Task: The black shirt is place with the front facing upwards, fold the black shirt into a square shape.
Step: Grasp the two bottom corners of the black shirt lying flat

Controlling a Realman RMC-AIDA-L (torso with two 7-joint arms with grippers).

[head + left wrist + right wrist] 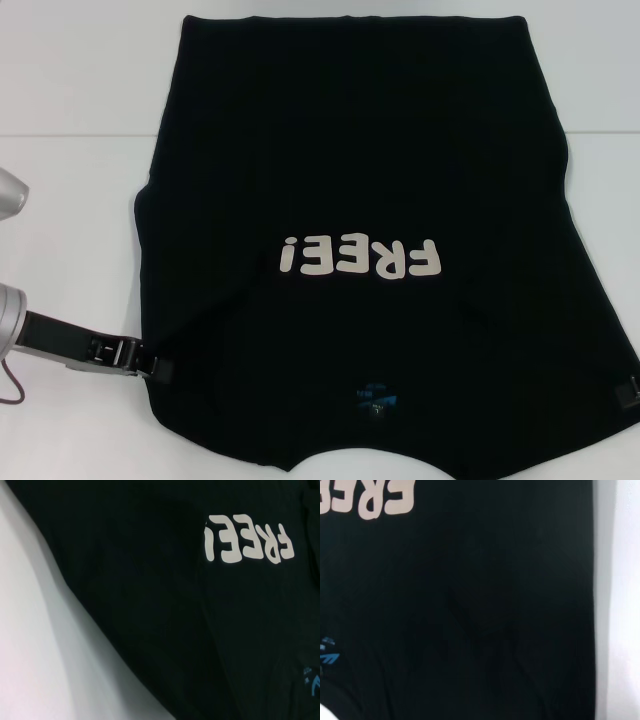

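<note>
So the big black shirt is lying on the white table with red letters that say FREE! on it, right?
Almost. The letters on the large black cloth T-shirt are cream, not red, as the head view shows. The rest holds: the shirt lies spread on the white table and the print reads FREE!. The left gripper sits at one shirt edge, the right gripper at the other.

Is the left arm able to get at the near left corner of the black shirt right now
Probably yes. The left gripper already sits at the black shirt's near left edge, with bare white table beside it and nothing between. Whether it actually grips the cloth is unclear.
</note>
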